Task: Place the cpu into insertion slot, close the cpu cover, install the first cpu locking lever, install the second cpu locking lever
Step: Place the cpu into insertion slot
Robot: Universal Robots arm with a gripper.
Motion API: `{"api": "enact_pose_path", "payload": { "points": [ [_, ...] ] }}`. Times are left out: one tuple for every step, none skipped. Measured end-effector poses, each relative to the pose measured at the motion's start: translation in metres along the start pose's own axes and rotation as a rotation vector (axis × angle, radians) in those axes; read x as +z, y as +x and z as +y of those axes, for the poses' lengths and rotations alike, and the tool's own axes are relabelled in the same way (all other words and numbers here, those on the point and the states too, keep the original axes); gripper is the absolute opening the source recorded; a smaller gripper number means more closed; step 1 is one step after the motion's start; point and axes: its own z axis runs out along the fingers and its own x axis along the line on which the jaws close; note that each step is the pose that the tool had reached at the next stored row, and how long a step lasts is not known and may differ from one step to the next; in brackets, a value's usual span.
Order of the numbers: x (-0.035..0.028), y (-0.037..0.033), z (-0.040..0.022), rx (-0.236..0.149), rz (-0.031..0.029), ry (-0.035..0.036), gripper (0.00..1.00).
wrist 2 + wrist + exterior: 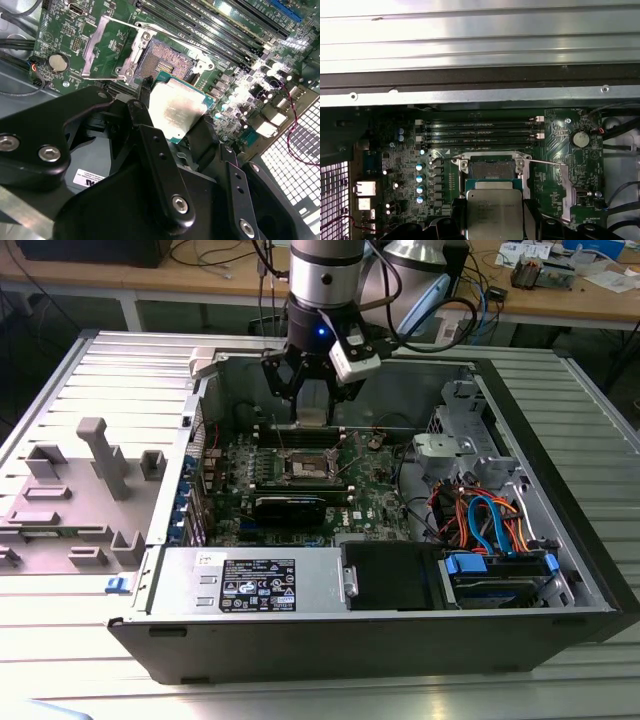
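My gripper (313, 412) hangs inside the open computer case, shut on the cpu (313, 420), a flat square chip with a silvery top. In both wrist views the cpu (176, 106) (494, 212) sits between the black fingers (144, 97), held by two opposite edges. The insertion slot (308, 466) (167, 56) (491, 170) lies bare just below and ahead of the chip, its dark pin field exposed. The cpu cover (102, 46) (565, 187) stands swung open beside the slot. A thin locking lever (545, 162) sticks out from the socket frame.
Long black memory slots (480, 131) run behind the socket. A silver power-supply box (265, 585) fills the case's near side, and a drive cage with orange and blue cables (490, 525) is on the exterior view's right. A grey fixture (95, 475) stands outside the case.
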Motion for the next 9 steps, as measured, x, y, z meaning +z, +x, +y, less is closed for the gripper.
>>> {"api": "enact_pose_path", "payload": {
  "points": [
    [0.0002, 0.0, -0.0002, 0.0, -0.0001, -0.0002, 0.55],
    [0.0003, 0.0001, -0.0005, 0.0, -0.0001, 0.0, 0.55],
    [0.0005, 0.0001, -0.0008, 0.0, 0.0, 0.0001, 0.55],
    [0.0007, 0.0001, -0.0011, 0.0, -0.0001, 0.0001, 0.55],
    [0.0009, 0.0001, -0.0012, 0.0, 0.0, 0.0001, 0.55],
    [0.001, 0.0001, -0.0013, 0.0, 0.0, 0.0001, 0.55],
    [0.0014, 0.0001, -0.0017, 0.0, 0.0, 0.0002, 0.55],
    [0.0018, 0.0001, -0.002, 0.0, 0.0, 0.0002, 0.55],
    [0.002, 0.0001, -0.002, 0.0, 0.0001, 0.0003, 0.55]
  ]
}}
